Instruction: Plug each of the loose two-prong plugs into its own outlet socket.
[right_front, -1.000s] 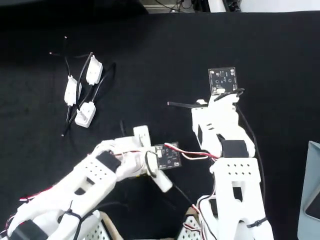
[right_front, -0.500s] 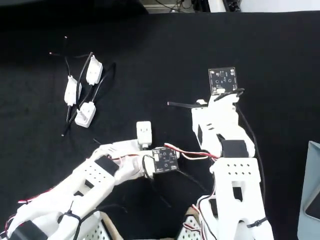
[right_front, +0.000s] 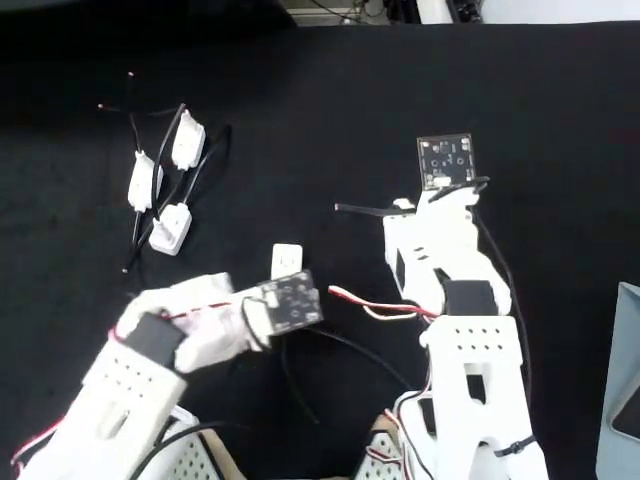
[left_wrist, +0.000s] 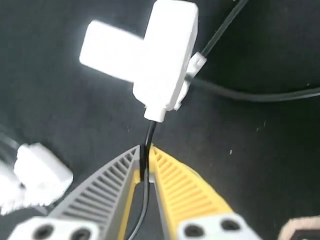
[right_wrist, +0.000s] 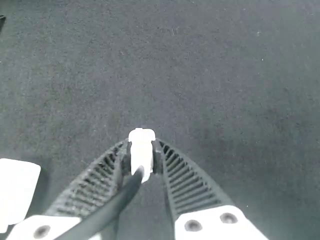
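Outlet socket cord (left_wrist: 145, 172) is being pinched between the clenched jaws of the left gripper (left_wrist: 145, 150). Its white socket (left_wrist: 167, 55) is hanging just ahead of the tips, crossed against a second white block (left_wrist: 107, 50); whether the two are mated cannot be told. The right gripper (right_wrist: 141, 144) is clamping a small plug (right_wrist: 141, 152) by its body at the very tips, its cable (right_wrist: 115, 200) trailing back over the left jaw. Well away from both, a cluster of white pieces (right_front: 160, 190) is lying on the black table (right_front: 520, 80). Held by cord alone, the white socket is likely to be swinging or twisting on approach, sending its slots wide of the prongs. The cord could also be slipping through, or the trailing cables snagging.
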